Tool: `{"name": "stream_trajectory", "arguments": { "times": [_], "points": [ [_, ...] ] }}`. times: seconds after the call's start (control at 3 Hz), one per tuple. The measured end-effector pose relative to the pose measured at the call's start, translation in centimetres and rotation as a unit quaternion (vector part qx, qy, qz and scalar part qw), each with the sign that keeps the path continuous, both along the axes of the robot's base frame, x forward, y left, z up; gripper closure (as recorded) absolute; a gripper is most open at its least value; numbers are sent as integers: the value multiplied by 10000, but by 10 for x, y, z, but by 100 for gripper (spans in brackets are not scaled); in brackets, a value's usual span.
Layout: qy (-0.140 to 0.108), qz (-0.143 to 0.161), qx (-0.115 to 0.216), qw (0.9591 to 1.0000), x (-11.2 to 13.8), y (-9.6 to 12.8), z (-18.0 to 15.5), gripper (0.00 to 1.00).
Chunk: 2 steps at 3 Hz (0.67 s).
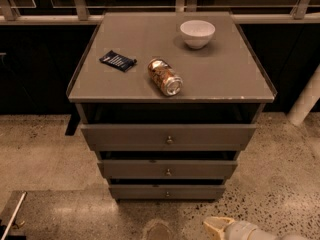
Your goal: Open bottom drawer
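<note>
The bottom drawer [166, 191] is the lowest and narrowest-looking of three grey flat-fronted drawers in a grey cabinet. It has a tiny round metal knob [167, 193] at its centre and sits pushed in. My gripper [218, 227] is low at the bottom edge of the camera view, below and to the right of the bottom drawer, apart from it. Only its pale tip and the white arm segment [250, 231] behind it show.
The middle drawer [168, 169] and top drawer [169, 137] sit above. On the cabinet top [225, 74] lie a white bowl [197, 33], a tipped can [164, 76] and a dark packet [118, 61]. Speckled floor surrounds the cabinet. A white pole [306, 101] stands at right.
</note>
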<state>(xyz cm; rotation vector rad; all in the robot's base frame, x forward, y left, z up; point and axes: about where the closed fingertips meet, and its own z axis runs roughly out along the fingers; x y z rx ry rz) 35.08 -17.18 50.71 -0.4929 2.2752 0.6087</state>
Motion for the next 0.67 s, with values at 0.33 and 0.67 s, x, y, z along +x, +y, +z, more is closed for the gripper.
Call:
{"name": "stream_trajectory", "arguments": {
  "times": [0.33, 0.67],
  "points": [
    [-158, -397, 317, 9986, 10, -11, -33, 100],
    [-142, -622, 472, 9968, 15, -14, -67, 100]
  ]
}}
